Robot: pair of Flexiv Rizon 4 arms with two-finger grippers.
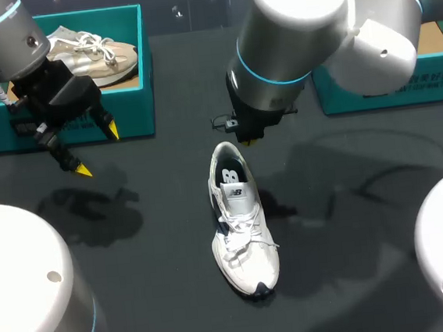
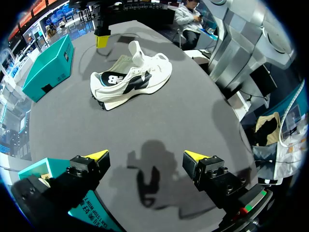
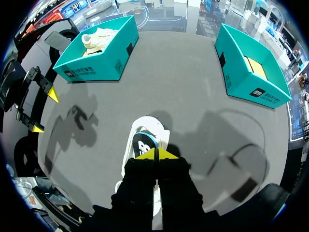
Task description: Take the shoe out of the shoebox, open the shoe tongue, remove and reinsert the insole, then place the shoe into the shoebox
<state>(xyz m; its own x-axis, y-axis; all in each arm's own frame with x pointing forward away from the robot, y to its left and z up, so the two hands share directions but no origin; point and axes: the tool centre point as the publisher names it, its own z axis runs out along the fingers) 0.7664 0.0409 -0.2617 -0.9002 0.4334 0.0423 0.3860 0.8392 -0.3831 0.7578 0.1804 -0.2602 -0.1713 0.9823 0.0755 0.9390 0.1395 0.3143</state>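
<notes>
- Bare surface (image 1: 158,243) is lying open between the shoe (image 1: 241,219) and the left shoebox (image 1: 141,103).
- The right gripper (image 1: 249,138) is hanging over the shoe's heel, crowding it from above.
- The right shoebox (image 1: 387,91) is walling off the far right.

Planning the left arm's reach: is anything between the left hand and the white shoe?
Nothing visible: only bare table between the left hand and the white shoe; the right hand hangs on its far side.

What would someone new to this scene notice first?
A white and navy sneaker lies mid-table, the right gripper shut by its heel. At far left, the left gripper hangs open beside a teal shoebox holding a beige shoe.
</notes>
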